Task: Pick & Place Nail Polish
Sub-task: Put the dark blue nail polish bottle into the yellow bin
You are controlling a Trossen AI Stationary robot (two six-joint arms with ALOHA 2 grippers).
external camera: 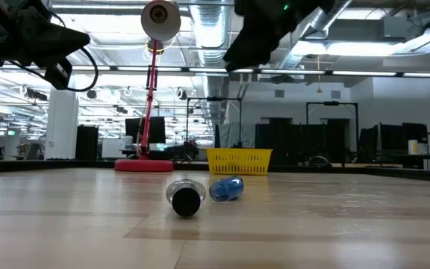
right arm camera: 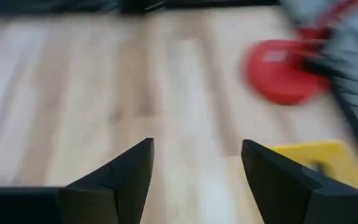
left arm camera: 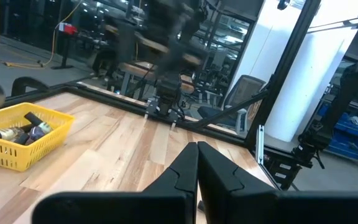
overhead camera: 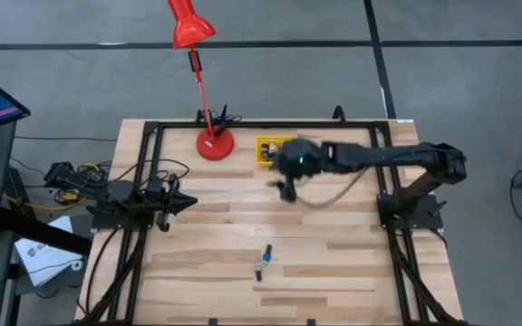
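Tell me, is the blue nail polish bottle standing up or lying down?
Lying down. The blue bottle rests on its side on the table, beside a dark-capped bottle.

high view: looking straight down over the whole table (overhead camera: 207, 272)
low view: sitting at tabletop level, facing the yellow bin (external camera: 239, 161)
wrist views: both also seeing that bin

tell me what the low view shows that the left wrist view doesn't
Only the low view shows two nail polish bottles lying on the table: a dark-capped bottle end-on and a blue bottle beside it, plus the red lamp. Only the left wrist view shows the bottles inside the yellow bin. Both share the bin and the wooden table.
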